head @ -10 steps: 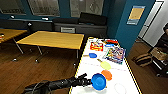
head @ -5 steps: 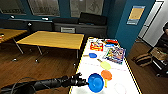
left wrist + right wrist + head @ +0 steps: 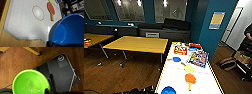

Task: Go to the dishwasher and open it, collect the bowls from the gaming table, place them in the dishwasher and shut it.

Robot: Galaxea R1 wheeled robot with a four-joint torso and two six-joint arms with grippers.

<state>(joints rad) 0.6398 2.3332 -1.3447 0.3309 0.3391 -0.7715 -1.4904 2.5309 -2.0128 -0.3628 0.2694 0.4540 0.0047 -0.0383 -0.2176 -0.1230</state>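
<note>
The glossy white-topped gaming table with yellow edging (image 3: 171, 75) runs from 6 o'clock toward 12 in the head view, and at its near end, about 6 o'clock, the left gripper holds up the round blue plastic bowl (image 3: 168, 90), just right of the dark left arm (image 3: 137, 91) coming in low at 7 o'clock. In the left wrist view that blue bowl (image 3: 68, 30) looms over the perforated white tabletop (image 3: 22, 23), with the gripper holding it at its rim. An orange table-tennis paddle with a wooden handle (image 3: 190, 80) lies beyond the bowl toward 1 o'clock, then a yellow-green paddle (image 3: 189, 68) and a blue paddle (image 3: 176, 59). In the right wrist view a bright green round plastic bowl (image 3: 31, 82) hangs over the wooden floor (image 3: 16, 60) beside the robot's dark base (image 3: 61, 73); the right pincer's state cannot be told.
</note>
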